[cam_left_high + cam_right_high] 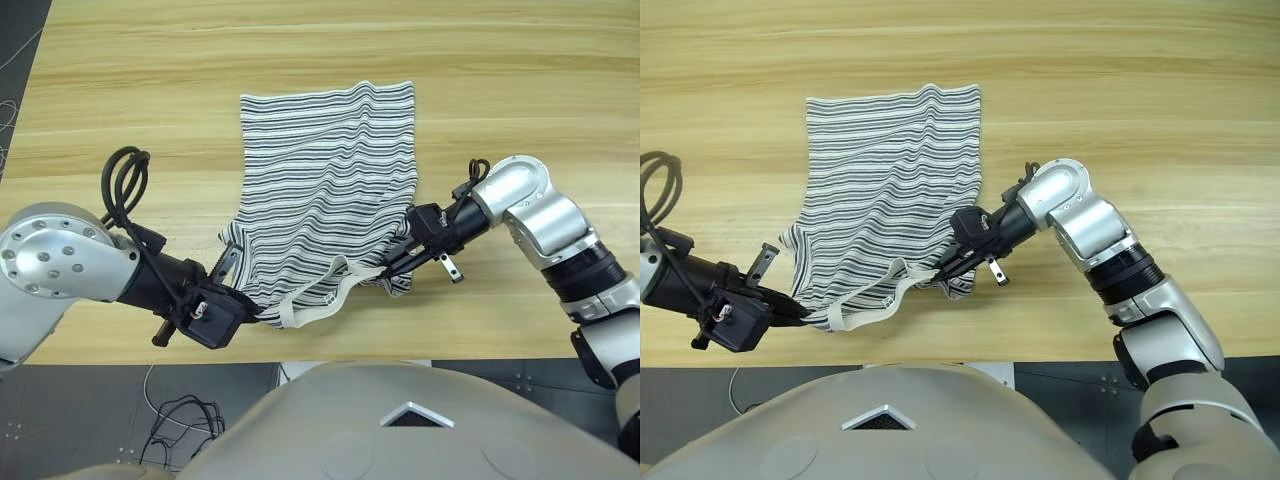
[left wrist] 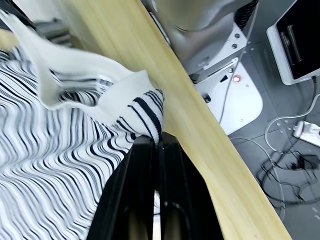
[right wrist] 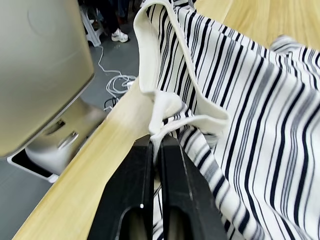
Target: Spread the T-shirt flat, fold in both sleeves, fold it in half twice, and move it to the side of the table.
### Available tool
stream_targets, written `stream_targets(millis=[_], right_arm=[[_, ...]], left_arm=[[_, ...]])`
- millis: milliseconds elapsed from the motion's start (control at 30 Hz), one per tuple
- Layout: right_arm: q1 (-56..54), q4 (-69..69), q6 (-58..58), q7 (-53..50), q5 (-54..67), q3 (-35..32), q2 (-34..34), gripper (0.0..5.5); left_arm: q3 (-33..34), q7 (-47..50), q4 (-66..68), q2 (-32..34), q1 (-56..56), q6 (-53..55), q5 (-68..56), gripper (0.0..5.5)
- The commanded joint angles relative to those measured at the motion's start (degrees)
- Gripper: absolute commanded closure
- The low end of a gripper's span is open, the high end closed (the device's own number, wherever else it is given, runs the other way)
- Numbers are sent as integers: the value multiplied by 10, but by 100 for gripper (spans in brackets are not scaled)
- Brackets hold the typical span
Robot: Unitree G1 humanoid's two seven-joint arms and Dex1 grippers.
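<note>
Currently at step one, by my reading: spreading flat, with no fold begun.

Left eye view: the striped T-shirt (image 1: pixel 330 190) lies mid-tabletop (image 1: pixel 520 80), hem at the far side and neckline toward the near edge. The left jaws are at its near-left shoulder corner and the right jaws at the near-right one. The white collar band (image 1: pixel 318 300) sags in a loop between them. The far half lies fairly smooth, while the near half is rucked and drawn in.

Right eye view: same layout. The near-right corner is bunched just beside the right jaws.

Left wrist view: the left jaws are closed on a pinch of striped cloth where it meets the collar band. The tabletop's near edge (image 2: pixel 200 130) runs just beside the grip, with cables (image 2: pixel 285 165) on the floor below.

Right wrist view: the right jaws are clamped on cloth at the collar band, with the striped body fanning away beyond.

Next move, as I judge it: draw the two shoulder corners apart and toward the near edge, then lay them down taut so the neckline opens and the sleeves come free.

Unclear:
- Both sleeves are hard to pick out and may be tucked under the body.
- I cannot tell whether each pinch holds one layer or two.
- I cannot tell whether the near hem of cloth is lifted or resting.
</note>
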Motion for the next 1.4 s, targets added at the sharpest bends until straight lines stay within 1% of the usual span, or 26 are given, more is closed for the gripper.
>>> stream_targets(millis=[33, 100, 133, 167, 200, 267, 333, 400, 467, 500, 533, 600, 633, 667, 733, 767, 800, 833, 867, 900, 967, 1000, 1100, 1167, 1300, 1400], right_arm=[[-69, 77, -79, -25, -75, -17, 7, 540], [-187, 240, -187, -132, -178, -19, 36, 540], [-271, 347, -233, -228, -242, -11, 54, 540], [-359, 450, -262, -349, -315, 11, 68, 540], [-426, 523, -273, -446, -369, 32, 78, 540], [-534, 620, -264, -629, -462, 83, 91, 540], [-623, 664, -240, -831, -543, 131, 102, 540], [-682, 675, -219, -1012, -619, 179, 108, 540], [-699, 667, -228, -1127, -675, 216, 109, 540], [-687, 661, -254, -1143, -683, 222, 111, 540], [-664, 654, -296, -1133, -668, 209, 115, 540], [-590, 651, -404, -1018, -584, 154, 129, 540], [-542, 652, -463, -923, -526, 122, 136, 540], [-507, 657, -510, -861, -492, 105, 139, 540], [-416, 666, -542, -594, -360, 36, 150, 540], [-376, 657, -526, -448, -291, 8, 153, 540], [-331, 623, -462, -290, -218, -10, 147, 540], [-296, 579, -411, -182, -166, -10, 134, 540], [-258, 500, -322, -90, -109, 7, 108, 540], [-224, 408, -237, -25, -57, 35, 71, 540], [-189, 251, -114, 27, 40, 87, 5, 540], [-187, 214, -78, 32, 71, 85, -3, 540], [-199, 168, 7, 32, 132, 42, 5, 540], [-202, 114, 69, 32, 187, 31, -16, 540], [-205, 36, 137, 32, 251, 38, -65, 540], [-205, 3, 166, 32, 274, 42, -89, 540]], left_arm=[[-52, 15, 127, -50, -97, -29, 136, 538], [-109, 75, 311, -150, -272, -79, 265, 538], [-145, 152, 439, -207, -387, -109, 356, 538], [-186, 260, 574, -259, -505, -126, 453, 538], [-217, 348, 679, -295, -591, -133, 520, 538], [-258, 503, 849, -355, -724, -112, 590, 538], [-264, 658, 952, -400, -825, -71, 609, 538], [-244, 778, 990, -423, -887, -58, 596, 538], [-222, 847, 987, -434, -914, -79, 577, 538], [-222, 850, 977, -437, -909, -99, 574, 538], [-225, 837, 967, -438, -894, -118, 569, 538], [-238, 781, 949, -431, -835, -148, 560, 538], [-251, 740, 944, -422, -796, -166, 558, 538], [-267, 707, 944, -415, -765, -191, 562, 538], [-303, 612, 907, -370, -682, -306, 552, 538], [-315, 531, 859, -334, -627, -365, 510, 538], [-331, 421, 763, -274, -549, -369, 439, 538], [-344, 328, 668, -215, -482, -346, 375, 538], [-367, 244, 548, -134, -416, -301, 301, 538], [-384, 193, 432, -65, -367, -262, 229, 538], [-377, 144, 270, -3, -320, -189, 113, 538], [-362, 123, 231, 10, -315, -170, 81, 538], [-299, 81, 203, 28, -307, -142, 59, 538], [-256, 70, 201, 37, -304, -123, 47, 538], [-211, 57, 133, 71, -258, -88, -21, 538], [-178, 45, 87, 77, -217, -61, -52, 538]])
